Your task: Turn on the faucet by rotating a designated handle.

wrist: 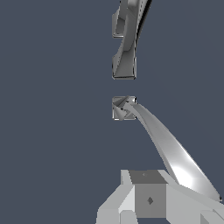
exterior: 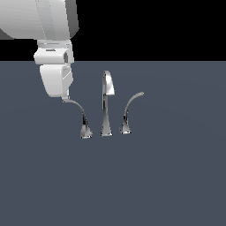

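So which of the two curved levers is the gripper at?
The handle on the exterior view's left, whose tip arches over nearly level right under the gripper. The steeper lever beyond the spout stands alone.

Single white arm [exterior: 39, 20] entering from upper part of exterior view's left, descending steeply. Wrist [exterior: 53, 55] pointing downward, tool [exterior: 65, 98] hanging at its lower end, low above table. In exterior view, fingertips merging into one narrow point; gap between them not resolvable. In wrist view, one grey finger [wrist: 148, 199] showing as blocky pad at frame edge, second finger not clearly separable; jaw spacing undeterminable. Tool tip appearing to be touching lever end.
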### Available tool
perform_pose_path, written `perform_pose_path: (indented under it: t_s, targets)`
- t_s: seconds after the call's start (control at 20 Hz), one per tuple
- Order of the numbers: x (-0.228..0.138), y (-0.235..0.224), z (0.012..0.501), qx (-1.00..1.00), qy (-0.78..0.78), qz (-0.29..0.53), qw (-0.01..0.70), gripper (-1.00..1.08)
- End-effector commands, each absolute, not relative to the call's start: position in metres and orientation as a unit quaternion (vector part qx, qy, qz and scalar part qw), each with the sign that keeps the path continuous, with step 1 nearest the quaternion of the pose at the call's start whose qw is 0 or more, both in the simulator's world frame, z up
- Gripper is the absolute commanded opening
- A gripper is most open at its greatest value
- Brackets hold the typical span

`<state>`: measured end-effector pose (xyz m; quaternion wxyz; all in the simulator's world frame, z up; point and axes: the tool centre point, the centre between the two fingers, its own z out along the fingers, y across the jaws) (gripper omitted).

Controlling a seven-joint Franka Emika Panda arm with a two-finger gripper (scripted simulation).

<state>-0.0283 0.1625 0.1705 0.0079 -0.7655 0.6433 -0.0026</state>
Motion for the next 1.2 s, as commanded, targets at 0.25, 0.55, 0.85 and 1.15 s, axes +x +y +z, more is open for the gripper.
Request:
perform_pose_path:
  t_s: [0.25, 0.55, 0.85, 1.15]
  targets:
    - [-0.053, 0.152, 0.17, -0.766, 0.642, -0.001, 0.001, -1.0]
    - [-0.07, 0.146, 0.171, -0.767, 0.641, 0.0, 0.0, -1.0]
    - [-0.072, 0.137, 0.17, -0.77, 0.639, 0.0, 0.002, -1.0]
    - [-0.078, 0.113, 0.17, -0.768, 0.64, 0.0, 0.001, -1.0]
